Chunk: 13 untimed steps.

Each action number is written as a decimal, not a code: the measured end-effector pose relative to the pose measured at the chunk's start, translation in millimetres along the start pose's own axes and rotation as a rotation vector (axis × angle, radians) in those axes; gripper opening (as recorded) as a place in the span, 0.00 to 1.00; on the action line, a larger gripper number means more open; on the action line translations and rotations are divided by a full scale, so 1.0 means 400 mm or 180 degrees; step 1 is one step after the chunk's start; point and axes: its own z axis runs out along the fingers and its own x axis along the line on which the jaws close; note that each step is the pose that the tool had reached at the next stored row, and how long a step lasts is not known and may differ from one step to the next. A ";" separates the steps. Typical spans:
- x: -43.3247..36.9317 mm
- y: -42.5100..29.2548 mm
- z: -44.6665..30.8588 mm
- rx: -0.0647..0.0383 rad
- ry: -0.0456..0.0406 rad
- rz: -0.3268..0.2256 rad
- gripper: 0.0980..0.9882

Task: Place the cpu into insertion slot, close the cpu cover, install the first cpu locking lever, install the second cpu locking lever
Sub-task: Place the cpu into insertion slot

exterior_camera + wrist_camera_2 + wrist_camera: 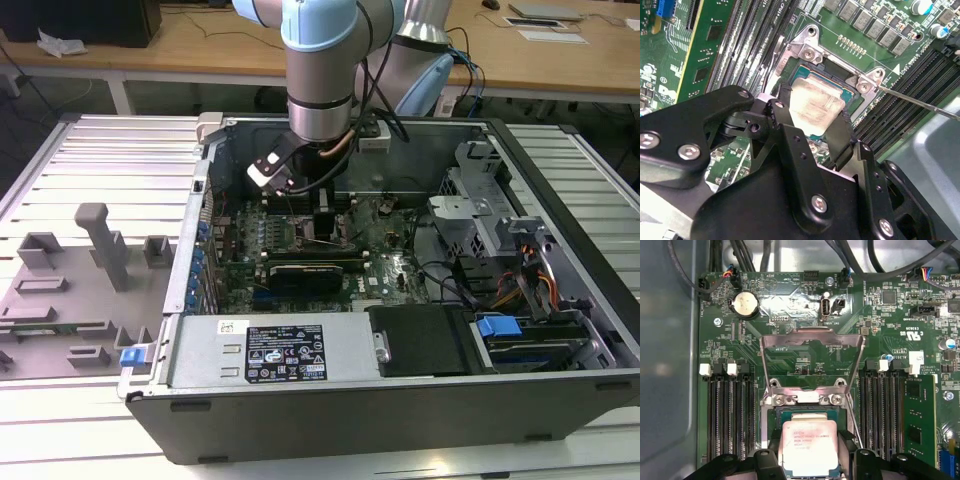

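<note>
Ext. view: arm reaches straight down into the open PC case (pixel 560 290), gripper (pixel 325 225) low over the mainboard (pixel 390 265), about mid-board.

Key relation – the cpu (pixel 810 447) sits directly over the insertion slot (pixel 810 411), squared up w/ the socket frame, edges parallel, no visible skew. Can't tell whether it's fully seated or a hair above. Chip is nr square, so no long axis to speak of.

Tool: gripper (pixel 814 116) closed on the cpu (pixel 815 102), one of the black fingers (pixel 842 135) against each of two opp. edges, pale metal face showing between them. Nothing else held.

The cpu cover (pixel 812 336) is swung up and open, hinged at the far side of the socket from the gripper, window frame clear of the chip. A thin lever rod (pixel 920 103) angles out beside the socket – not latched, by the look of it. RAM slots (pixel 730 415) flank the socket both sides, close but untouched.
</note>
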 end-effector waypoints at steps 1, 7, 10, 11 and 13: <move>0.000 0.000 0.000 0.0000 0.0000 0.0011 0.48; 0.000 0.000 0.001 0.0001 -0.0002 0.0042 0.48; 0.000 0.000 0.003 0.0001 -0.0003 0.0045 0.48; 0.000 0.000 0.003 0.0001 -0.0003 0.0045 0.48; 0.000 0.000 0.003 0.0001 -0.0003 0.0045 0.48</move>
